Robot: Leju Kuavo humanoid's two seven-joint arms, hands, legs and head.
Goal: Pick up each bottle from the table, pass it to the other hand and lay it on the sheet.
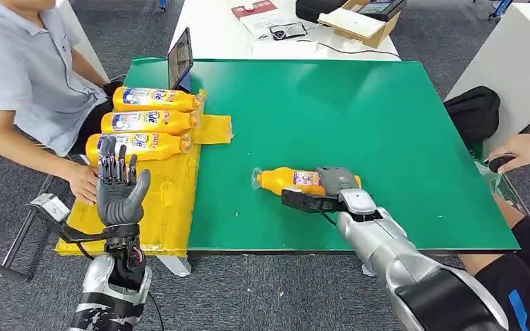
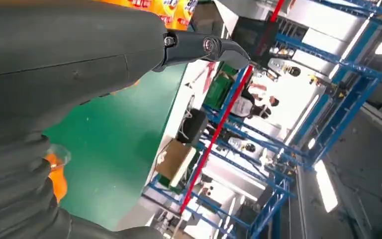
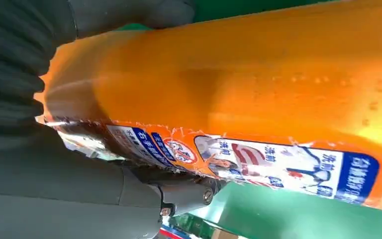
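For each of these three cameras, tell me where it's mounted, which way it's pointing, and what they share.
Head view: high on the body, looking down at the green table; shows the raised left hand and the right hand on the orange bottle.
Left wrist view: behind the left hand, facing across the table toward blue racks.
Right wrist view: behind the right hand, against the bottle.
Shared: all show that bottle.

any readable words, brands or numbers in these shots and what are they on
No text can be quoted with confidence.
Label of the orange bottle that the right hand grips: white Chinese characters on blue and red patches, too blurred and turned to quote.
Labels of the three bottles on the yellow sheet: blue lettering, too small.
Papers on the white table: unreadable.
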